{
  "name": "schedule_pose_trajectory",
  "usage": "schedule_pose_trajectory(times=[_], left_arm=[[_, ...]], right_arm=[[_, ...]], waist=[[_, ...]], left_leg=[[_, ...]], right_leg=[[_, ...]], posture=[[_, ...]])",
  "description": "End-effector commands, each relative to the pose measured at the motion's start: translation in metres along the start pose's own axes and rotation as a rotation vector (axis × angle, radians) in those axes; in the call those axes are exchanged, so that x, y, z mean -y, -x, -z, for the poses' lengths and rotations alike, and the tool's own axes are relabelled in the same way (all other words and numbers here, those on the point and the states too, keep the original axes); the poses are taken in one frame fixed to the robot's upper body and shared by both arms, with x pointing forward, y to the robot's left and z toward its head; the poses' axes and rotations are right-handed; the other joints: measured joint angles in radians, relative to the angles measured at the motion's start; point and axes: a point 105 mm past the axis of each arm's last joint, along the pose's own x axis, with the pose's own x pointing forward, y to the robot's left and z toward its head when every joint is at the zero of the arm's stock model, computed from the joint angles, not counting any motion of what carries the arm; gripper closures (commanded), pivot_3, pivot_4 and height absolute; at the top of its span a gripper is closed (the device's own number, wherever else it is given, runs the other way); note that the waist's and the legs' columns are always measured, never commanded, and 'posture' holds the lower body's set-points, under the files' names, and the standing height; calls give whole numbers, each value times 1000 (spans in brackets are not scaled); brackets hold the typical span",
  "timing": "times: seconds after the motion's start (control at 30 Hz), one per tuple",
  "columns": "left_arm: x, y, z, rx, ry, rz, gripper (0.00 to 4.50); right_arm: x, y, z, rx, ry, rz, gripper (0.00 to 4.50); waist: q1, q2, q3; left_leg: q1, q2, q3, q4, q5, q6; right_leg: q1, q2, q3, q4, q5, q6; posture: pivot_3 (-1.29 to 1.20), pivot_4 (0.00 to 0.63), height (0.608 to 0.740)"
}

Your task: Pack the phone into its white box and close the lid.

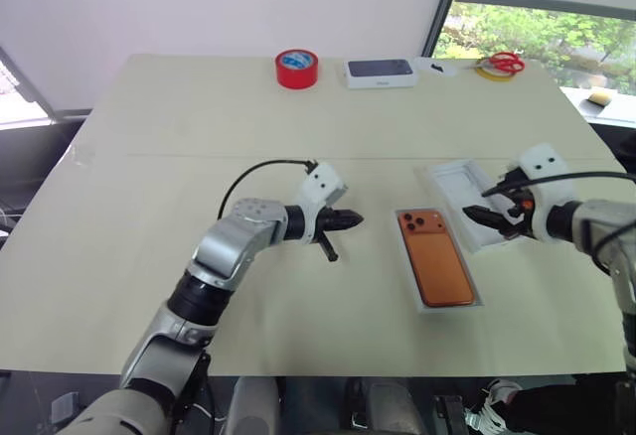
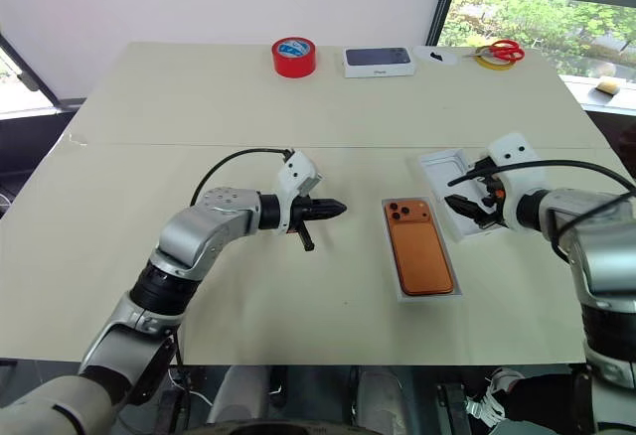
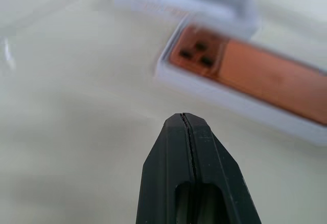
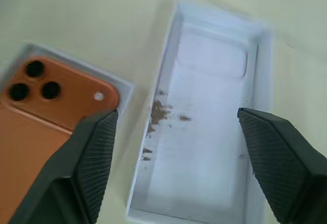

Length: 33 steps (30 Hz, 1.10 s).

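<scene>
On the table (image 1: pixel 149 157), mid-right, the phone (image 1: pixel 434 256) lies back-up inside the white box (image 1: pixel 481 302), camera block toward the far end, box rim showing all round it. Just right of the box and further back, the lid (image 1: pixel 449 183) lies open side up, white inside with a few brownish marks in the right wrist view; lid and box look close but apart, maybe nearly touching at the near corner, hard to tell. Right gripper (image 1: pixel 489 220) sits over the lid's near end, fingers (image 4: pixel 97 147) spread wide apart, nothing between them, lid interior visible in the gap. Left gripper (image 1: pixel 350 220) is left of the box, above the table, pointing toward the phone's camera end, fingers pressed together on nothing; there's a clear gap between its tip and the box. In the left wrist view the shut tip aims at the box's camera-end corner, image there is smeared. Far edge of the table: red tape roll (image 1: pixel 297 68), a closed white box with dark top (image 1: pixel 380 72) to its right, then red-handled scissors (image 1: pixel 507 63) on a yellow tape ring (image 1: pixel 493 73) near the window. Black cable loops off the left wrist.
</scene>
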Motion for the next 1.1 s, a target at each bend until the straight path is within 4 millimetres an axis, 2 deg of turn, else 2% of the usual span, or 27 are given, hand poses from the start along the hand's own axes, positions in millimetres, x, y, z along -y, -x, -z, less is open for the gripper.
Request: schedule_pose_trajectory(times=[0.03, 0.23, 0.6, 0.77, 0.83, 0.9, 1.07, 1.1], left_arm=[[14, 12, -10, 50, -115, 92, 4500], [18, 26, -11, 85, -132, 130, 4500], [22, 26, -7, 84, -138, 128, 4500], [23, 26, -5, 78, -137, 129, 4500], [24, 25, -4, 72, -140, 135, 4500], [25, 24, -3, 71, -141, 138, 4500], [27, 22, -4, 76, -137, 143, 4500], [27, 22, -3, 77, -136, 143, 4500]], right_arm=[[5, -6, -6, -16, -41, 3, 572], [5, -20, -7, -61, -52, -17, 572], [8, -44, -10, -126, -33, -37, 572], [0, -54, -9, -170, -54, -100, 572], [-5, -58, -8, -188, -76, -129, 1094], [-6, -59, -8, -203, -83, -138, 1837], [-6, -56, -7, -231, -59, -149, 4463], [-5, -55, -7, -233, -59, -148, 4463]], waist=[[-2, 1, 0], [-4, 1, 0], [-20, 1, 0], [-20, 1, 0], [-21, 1, 0], [-21, 1, 0], [-21, 1, 0], [-20, 1, 0]], left_leg=[[0, 0, 0, 0, 0, 0], [0, 0, 0, 0, 0, 0], [0, 0, 1, 0, 0, 0], [0, 0, 1, 0, 0, 0], [0, 0, 1, 0, 0, 0], [0, 1, 1, 0, 0, -1], [0, 1, 1, 0, 0, 0], [0, 1, 1, 0, 0, 0]], right_leg=[[0, 0, 0, 0, 0, 0], [-1, 0, 0, 1, 0, 0], [-1, 0, 0, 1, 0, 0], [-1, 0, 0, 1, 0, 0], [-1, 0, 0, 2, 0, 0], [-1, 0, 0, 2, 0, 0], [-1, 0, 0, 2, 0, 0], [-1, 0, 0, 2, 0, 0]], posture=[[0, 150, 730], [0, 150, 730], [0, 150, 730], [0, 150, 730], [0, 150, 730], [0, 150, 730], [0, 150, 730], [0, 150, 730]])
